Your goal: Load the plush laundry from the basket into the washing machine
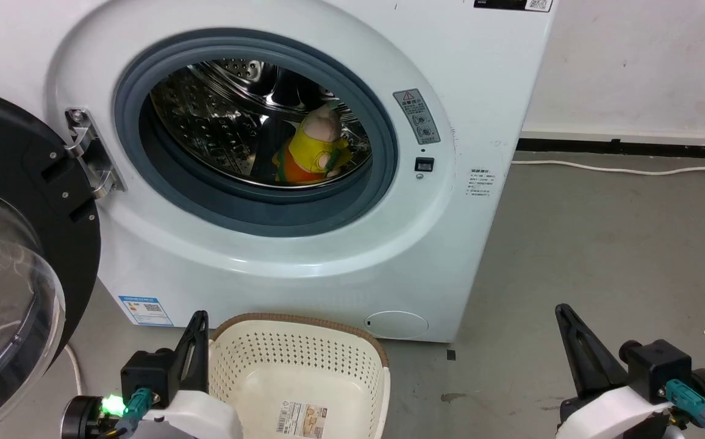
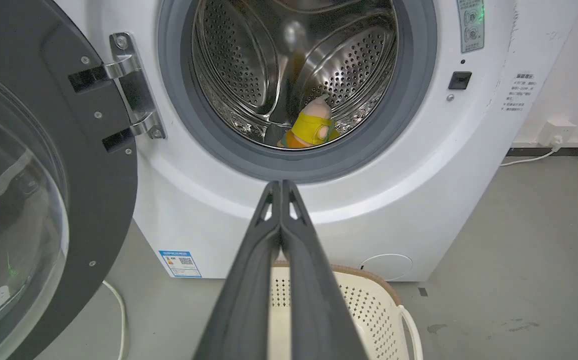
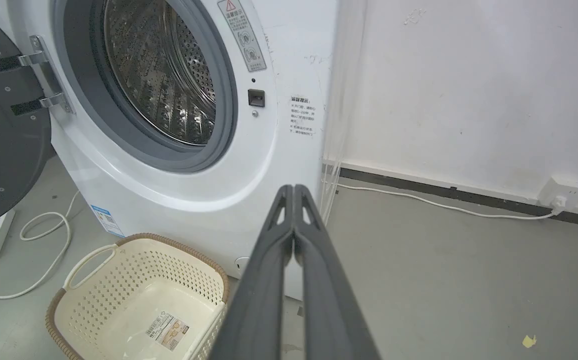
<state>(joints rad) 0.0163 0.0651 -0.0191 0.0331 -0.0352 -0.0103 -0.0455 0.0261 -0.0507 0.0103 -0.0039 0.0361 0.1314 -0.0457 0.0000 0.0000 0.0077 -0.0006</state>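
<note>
Grey floor (image 1: 602, 244) runs before the washing machine (image 1: 304, 268), whose drum (image 1: 206, 103) holds the plush laundry (image 1: 313, 152); the basket (image 1: 255, 360) stands below. Both the left gripper (image 2: 281, 185) and the right gripper (image 3: 294, 187) show fingers pressed together, empty. Probably light and squashy, the plush suits a pinch round its yellow middle.

Bright, even indoor light and sharp focus; glare streaks the washing machine drum (image 1: 218, 116); wrist views bow at edges.

Low at either side and well apart, the left hand (image 1: 199, 318) — two long, dark, tapered fingers (image 2: 249, 280) pressed flat together, gripping nothing — and the matching right hand (image 1: 563, 310), likewise closed and empty, both point up and forward.
</note>
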